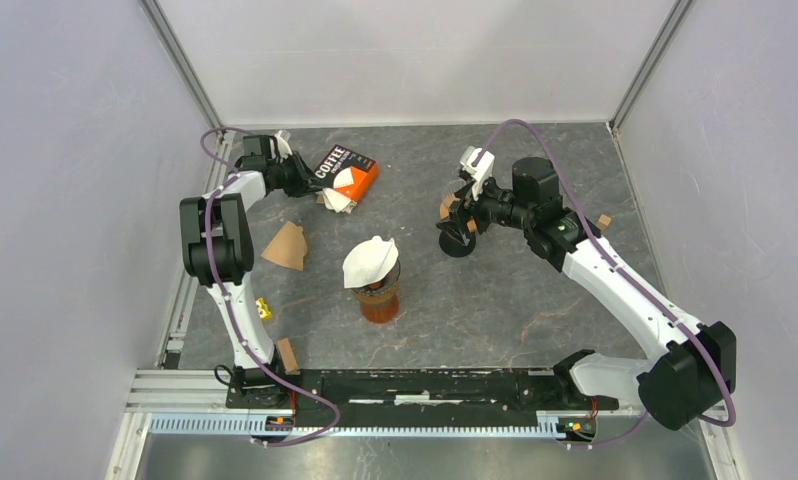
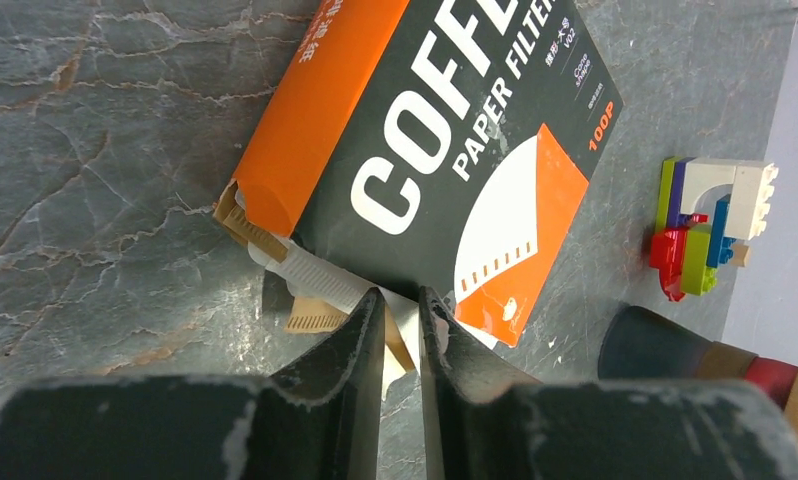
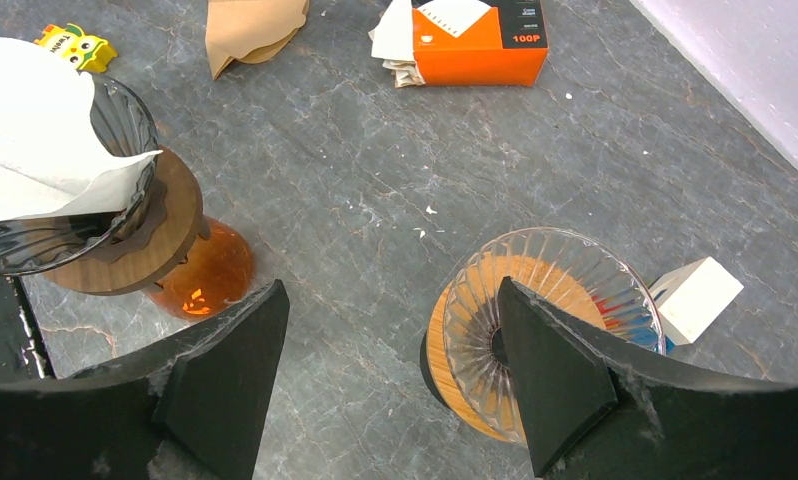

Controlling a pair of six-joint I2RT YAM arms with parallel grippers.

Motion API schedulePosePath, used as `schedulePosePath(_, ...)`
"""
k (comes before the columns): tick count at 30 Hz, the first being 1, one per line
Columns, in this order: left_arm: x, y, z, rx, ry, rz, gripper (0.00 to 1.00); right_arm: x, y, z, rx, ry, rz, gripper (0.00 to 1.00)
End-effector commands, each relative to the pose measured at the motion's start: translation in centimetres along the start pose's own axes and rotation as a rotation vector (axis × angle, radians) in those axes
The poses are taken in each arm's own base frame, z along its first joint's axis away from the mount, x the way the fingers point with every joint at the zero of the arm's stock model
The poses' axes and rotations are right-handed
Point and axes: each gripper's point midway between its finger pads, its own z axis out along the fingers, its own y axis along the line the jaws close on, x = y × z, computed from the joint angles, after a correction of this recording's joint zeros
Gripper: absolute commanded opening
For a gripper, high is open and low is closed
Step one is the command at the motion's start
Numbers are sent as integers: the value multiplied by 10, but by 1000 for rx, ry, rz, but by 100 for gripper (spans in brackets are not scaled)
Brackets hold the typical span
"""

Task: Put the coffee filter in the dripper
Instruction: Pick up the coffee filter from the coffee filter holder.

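A white paper filter is seated open in a glass dripper at mid-tabletop. A second ribbed glass dripper, wooden-collared, is stood upright to its right.

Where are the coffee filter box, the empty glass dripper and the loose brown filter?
coffee filter box (image 2: 445, 130): left wrist view, black printed face.
empty glass dripper (image 3: 575, 265): right wrist view, ribbed glass wall.
loose brown filter (image 1: 287, 246): top view, middle of the cone.

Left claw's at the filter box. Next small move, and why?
Probably close the left claw onto the white filter paper poking from the filter box: its fingers straddle that paper with a slim gap, and the dripper below the right claw is empty.
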Motion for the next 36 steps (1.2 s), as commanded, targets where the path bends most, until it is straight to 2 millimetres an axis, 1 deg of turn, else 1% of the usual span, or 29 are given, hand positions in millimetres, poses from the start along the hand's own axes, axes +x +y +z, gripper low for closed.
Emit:
schedulePosePath(1, -3, -10, 3, 54, -6, -27, 23, -14, -3, -5, 21, -44, -32, 84)
schedulePosePath(6, 3, -8, 6, 65, 7, -43, 13, -13, -4, -5, 27, -41, -32, 84)
schedulePosePath(9, 5, -8, 5, 67, 8, -44, 11, -12, -4, -4, 25, -38, -31, 84)
schedulePosePath(11, 5, -9, 4, 68, 6, -41, 12, -12, -5, -4, 26, -38, -32, 84)
schedulePosePath(17, 8, -7, 1, 61, 8, -42, 23, -11, -5, -4, 29, -36, -33, 84)
schedulePosePath(21, 11, -6, 2, 62, 13, -44, 26, -10, -5, -4, 31, -33, -32, 84)
schedulePosePath(23, 12, -5, 2, 63, 14, -43, 25, -9, -5, -4, 32, -32, -32, 84)
schedulePosePath(36, 11, -7, 2, 65, 17, -40, 8, -7, -6, -2, 30, -25, -28, 84)
